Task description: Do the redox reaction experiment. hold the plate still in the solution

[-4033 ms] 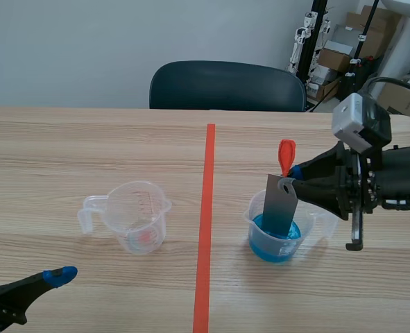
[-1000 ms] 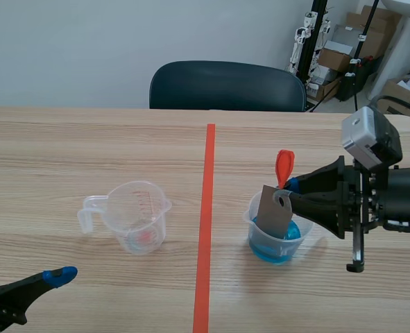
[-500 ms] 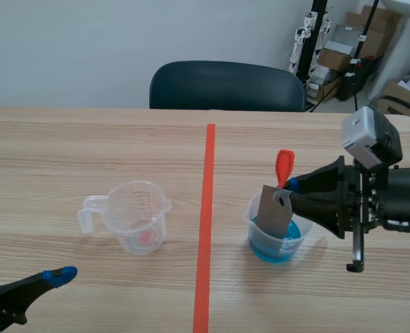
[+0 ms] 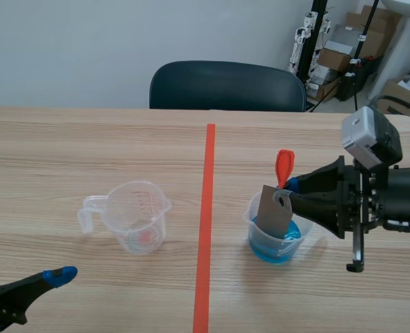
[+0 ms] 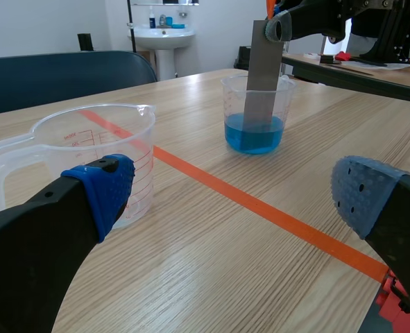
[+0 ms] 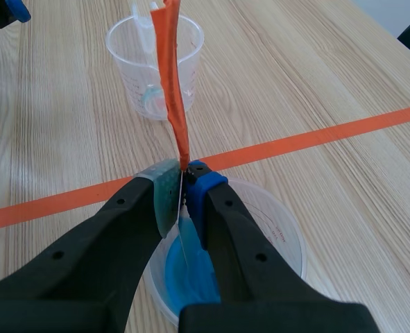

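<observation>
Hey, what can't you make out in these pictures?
Scene view: the plate's lower end, masked by the blue liquid.
Right wrist view: the plate's face, edge-on and pinched behind the right gripper's fingers.
Left wrist view: the empty cup's red markings, too small to read.

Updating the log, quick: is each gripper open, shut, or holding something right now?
Left gripper: open, holding nothing.
Right gripper: shut on the grey plate, whose lower end sits in the blue solution.
</observation>
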